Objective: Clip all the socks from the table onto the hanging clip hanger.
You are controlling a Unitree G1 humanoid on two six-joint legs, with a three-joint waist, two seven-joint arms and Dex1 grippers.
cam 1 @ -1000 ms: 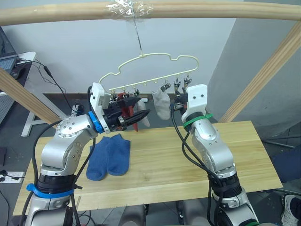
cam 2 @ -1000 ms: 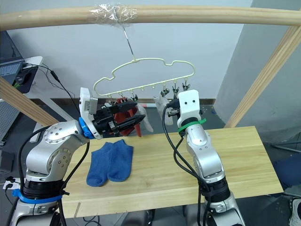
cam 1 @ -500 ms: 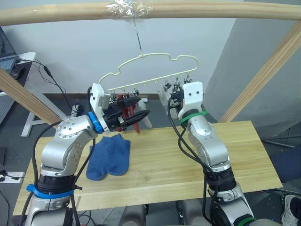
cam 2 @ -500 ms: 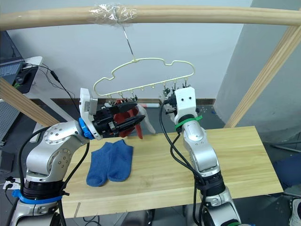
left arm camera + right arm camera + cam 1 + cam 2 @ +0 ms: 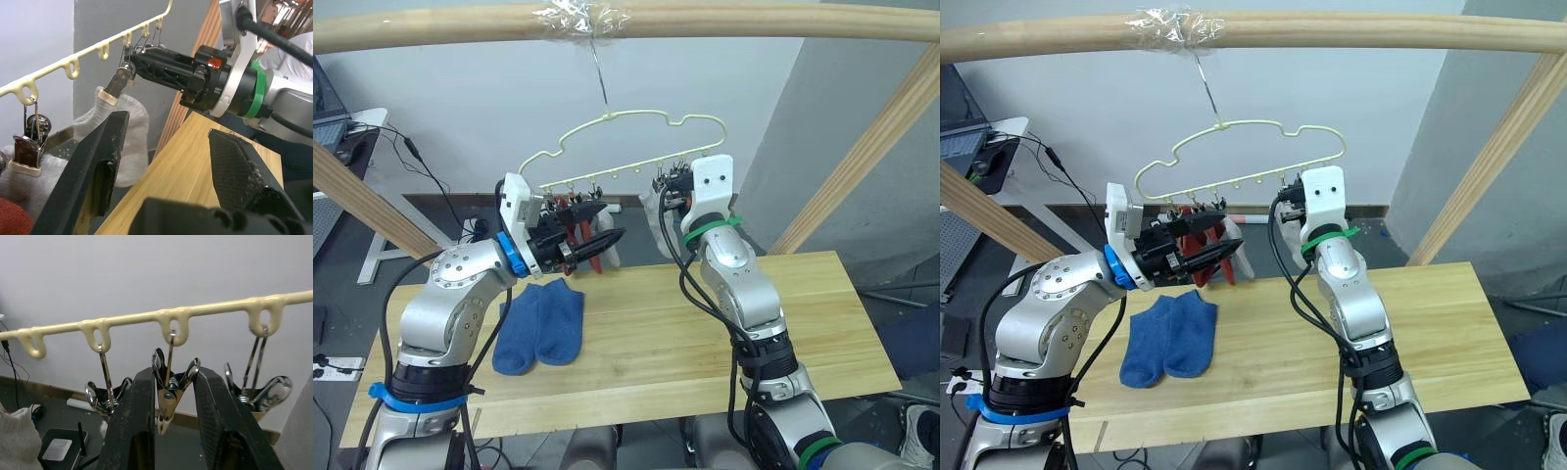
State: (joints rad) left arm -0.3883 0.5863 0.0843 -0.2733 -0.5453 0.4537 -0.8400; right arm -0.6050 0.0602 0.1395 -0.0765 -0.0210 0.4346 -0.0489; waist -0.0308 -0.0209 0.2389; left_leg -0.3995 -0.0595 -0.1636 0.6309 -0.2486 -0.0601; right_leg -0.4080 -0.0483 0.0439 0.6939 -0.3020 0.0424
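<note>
Two blue socks (image 5: 543,328) lie side by side on the left part of the table (image 5: 724,323). The pale-yellow clip hanger (image 5: 641,122) hangs from the beam. A rust red sock (image 5: 570,217) and light grey socks (image 5: 124,132) hang from its clips. My left gripper (image 5: 610,221) stands open and empty just in front of the red sock. My right gripper (image 5: 171,374) is raised to the clip row. Its fingers (image 5: 139,401) are shut on the handles of a metal clip (image 5: 168,391). The right hand hides part of the grey sock (image 5: 651,211) behind it.
A round wooden beam (image 5: 724,20) runs overhead, with slanted wooden posts at the right (image 5: 862,157) and the left (image 5: 362,206). A white side table (image 5: 372,176) with cables stands at the far left. Other metal clips (image 5: 261,391) hang beside the held one.
My right gripper has risen and shifted left to the clip row, now covering the grey sock it was beside. The left arm has not moved.
</note>
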